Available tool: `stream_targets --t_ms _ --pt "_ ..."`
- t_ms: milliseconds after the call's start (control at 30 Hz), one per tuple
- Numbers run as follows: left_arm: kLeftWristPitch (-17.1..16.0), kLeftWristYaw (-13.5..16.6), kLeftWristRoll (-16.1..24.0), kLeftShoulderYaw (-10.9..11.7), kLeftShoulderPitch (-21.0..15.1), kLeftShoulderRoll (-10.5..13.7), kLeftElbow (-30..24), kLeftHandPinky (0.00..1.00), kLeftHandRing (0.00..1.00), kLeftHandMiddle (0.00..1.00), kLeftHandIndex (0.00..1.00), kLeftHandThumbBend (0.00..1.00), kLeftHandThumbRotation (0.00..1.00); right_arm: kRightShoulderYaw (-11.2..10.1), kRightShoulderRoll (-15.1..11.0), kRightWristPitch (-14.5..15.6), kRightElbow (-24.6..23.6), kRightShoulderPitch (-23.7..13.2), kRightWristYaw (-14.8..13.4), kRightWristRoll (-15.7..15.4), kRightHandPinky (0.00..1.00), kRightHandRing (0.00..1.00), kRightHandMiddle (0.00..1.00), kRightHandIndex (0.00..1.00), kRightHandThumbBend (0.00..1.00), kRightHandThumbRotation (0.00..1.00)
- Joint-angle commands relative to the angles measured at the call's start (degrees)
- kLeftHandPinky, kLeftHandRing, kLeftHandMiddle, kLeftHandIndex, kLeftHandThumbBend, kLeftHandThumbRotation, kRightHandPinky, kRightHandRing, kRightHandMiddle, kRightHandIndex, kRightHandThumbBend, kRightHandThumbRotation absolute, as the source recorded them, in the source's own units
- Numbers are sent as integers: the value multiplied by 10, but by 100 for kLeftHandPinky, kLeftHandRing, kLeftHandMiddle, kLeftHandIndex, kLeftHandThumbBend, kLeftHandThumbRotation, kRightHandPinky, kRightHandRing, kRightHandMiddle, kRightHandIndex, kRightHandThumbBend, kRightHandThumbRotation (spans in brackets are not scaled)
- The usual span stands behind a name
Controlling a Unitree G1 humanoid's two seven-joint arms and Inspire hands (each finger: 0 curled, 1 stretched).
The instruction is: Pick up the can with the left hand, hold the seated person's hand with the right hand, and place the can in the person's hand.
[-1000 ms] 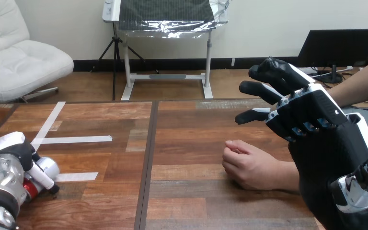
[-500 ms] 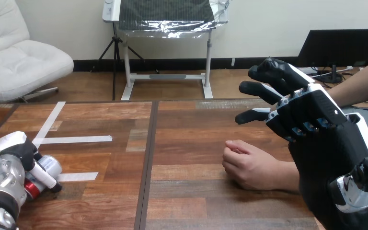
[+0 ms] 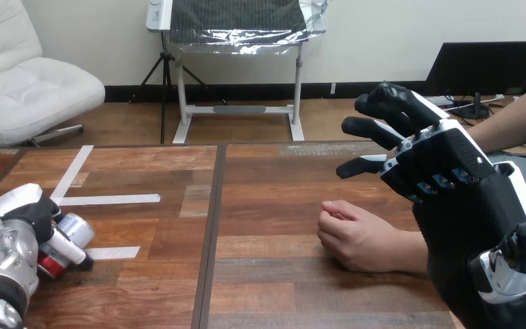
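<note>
Can (image 3: 77, 228), clasped in the curled fingers of your left hand (image 3: 31, 216) at the counter's (image 3: 274, 205) left, had crept slightly inward, so the carry had begun, while your right hand (image 3: 452, 178) hung loose-fingered above the person's hand (image 3: 359, 236), not holding it.

Silver can (image 3: 75, 227) with a red band, black left hand (image 3: 31, 216) with a white shell, black right hand (image 3: 452, 171) edged in white, brown plank-grained wooden counter (image 3: 267, 205) crossed by white tape strips (image 3: 109, 199).
</note>
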Motion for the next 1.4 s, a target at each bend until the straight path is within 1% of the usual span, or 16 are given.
stream_targets --t_ms 0,167,367,600,767,900,1000,1067,1167,1267,1367 --pt "-21 25 -2 8 -16 -2 -22 36 46 52 48 74 0 -1 4 -12 -8 -31 -2 -2 62 82 85 83 100 91" --pt "-31 32 -8 14 -16 -2 -28 37 46 52 48 76 0 -1 6 -11 -6 -31 -5 -7 62 82 85 84 100 91" --pt "-45 33 -12 20 -16 -2 -39 37 46 52 48 77 0 -1 5 -4 -5 -31 -8 -13 63 82 85 83 100 91" --pt "-50 27 -13 27 -18 -3 -57 38 47 51 47 77 0 2 5 -2 4 -36 -8 -14 64 83 85 83 100 91" --pt "-56 24 -13 28 -18 -2 -71 38 47 51 47 77 0 3 5 3 8 -38 -11 -18 64 83 85 83 100 90" --pt "-62 24 -13 27 -18 -1 -85 39 46 51 47 77 0 6 9 0 22 -43 -10 -20 65 84 85 84 100 89" --pt "-61 21 -14 29 -17 0 -100 39 47 51 47 78 0 6 9 0 33 -48 -7 -20 66 84 85 83 98 88" --pt "-58 19 -14 29 -16 0 -109 40 47 52 47 77 0 6 8 0 37 -51 -6 -20 67 84 85 84 94 86" --pt "-68 21 -14 31 -14 2 -122 41 48 52 47 78 0 5 7 -1 47 -55 -9 -32 68 84 85 84 92 85" --pt "-61 15 -13 31 -12 2 -144 42 48 52 47 78 0 2 2 4 54 -59 -12 -46 70 85 85 84 91 85" --pt "-60 13 -18 37 -7 3 -168 42 48 51 47 78 0 1 1 3 62 -67 -14 -56 71 85 85 84 91 85"
